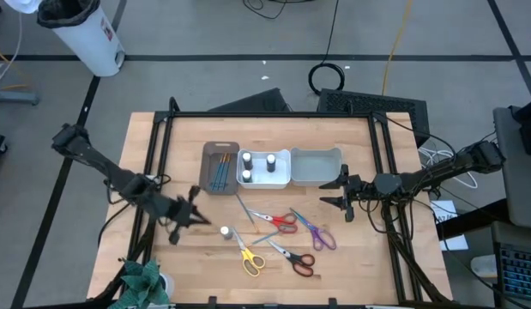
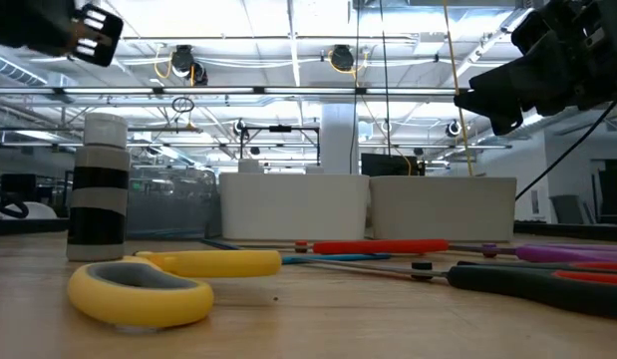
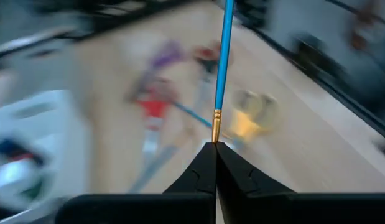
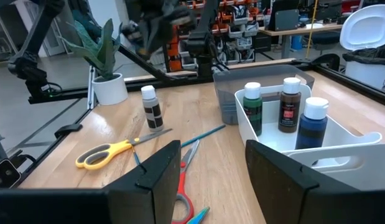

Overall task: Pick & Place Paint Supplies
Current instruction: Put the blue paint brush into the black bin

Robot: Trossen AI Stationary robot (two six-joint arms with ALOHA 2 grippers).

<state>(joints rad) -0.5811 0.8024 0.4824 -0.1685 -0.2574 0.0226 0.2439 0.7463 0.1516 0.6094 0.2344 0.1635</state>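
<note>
While a blue-handled brush (image 3: 226, 56) is being pinched between the pressed-together jaws of the left gripper (image 1: 190, 216), that gripper is being held above the desk (image 1: 377, 266) toward its left edge, near the front. In the left wrist view the brush is being gripped at the bristle end of its gold ferrule, with the handle pointing away from the fingertips.

Just beside this gripper, a small white-capped bottle (image 1: 226, 232) is standing upright on the bare wood. Four pairs of scissors are lying spread across the front middle of the desk: yellow-handled scissors (image 1: 250, 260), red-handled scissors (image 1: 280, 221), purple-handled scissors (image 1: 320, 234) and black-handled scissors (image 1: 298, 261). A thin brush (image 1: 244, 209) is lying loose among them, near the red pair.

Along the back half of the desk three bins are being shown in a row, touching side by side. A brown bin (image 1: 219, 167) is holding more brushes (image 1: 220, 170). A white bin (image 1: 286, 176) in the middle is holding three white-capped bottles (image 1: 257, 165). A grey bin (image 1: 315, 168) is nearest the right edge.

The right gripper (image 1: 344, 196) is being held above the desk near its right edge, just in front of the grey bin, with its jaws spread apart and nothing between them.
</note>
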